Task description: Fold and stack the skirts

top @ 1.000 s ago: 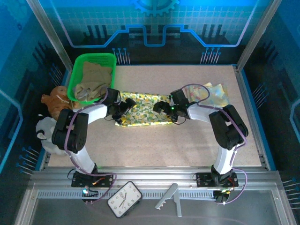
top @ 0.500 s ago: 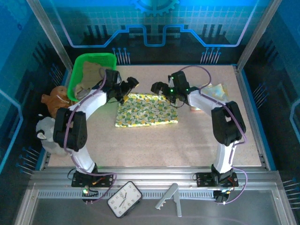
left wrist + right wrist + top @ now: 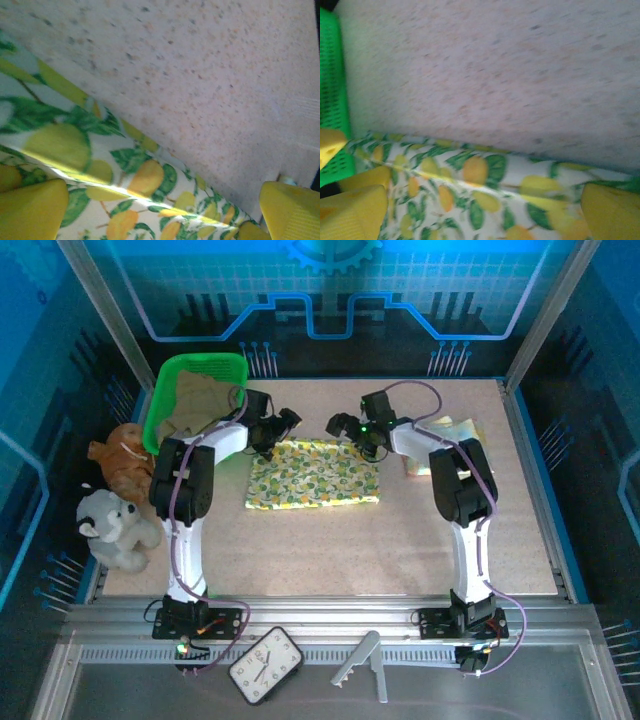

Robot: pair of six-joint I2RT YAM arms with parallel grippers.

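The yellow-green floral skirt (image 3: 312,474) lies flat in the middle of the table. My left gripper (image 3: 287,422) hangs open at the skirt's far left corner, and my right gripper (image 3: 337,426) hangs open at its far edge, right of that. In the left wrist view the floral skirt (image 3: 115,190) runs under the open left gripper (image 3: 160,220). The right wrist view shows the same print (image 3: 470,200) below the open right gripper (image 3: 480,215). An olive-khaki skirt (image 3: 203,398) sits in the green basket (image 3: 166,390). A pastel patchwork skirt (image 3: 458,434) lies at the far right.
A brown plush toy (image 3: 118,455) and a white one (image 3: 112,530) sit off the table's left edge. The green basket's wall (image 3: 330,100) is close to the left gripper's left side. Bare tabletop (image 3: 330,550) stretches in front of the floral skirt.
Both grippers moved from over the floral skirt's middle back to its far edge. The skirt now lies flat and uncovered. Both arms have reached further out.
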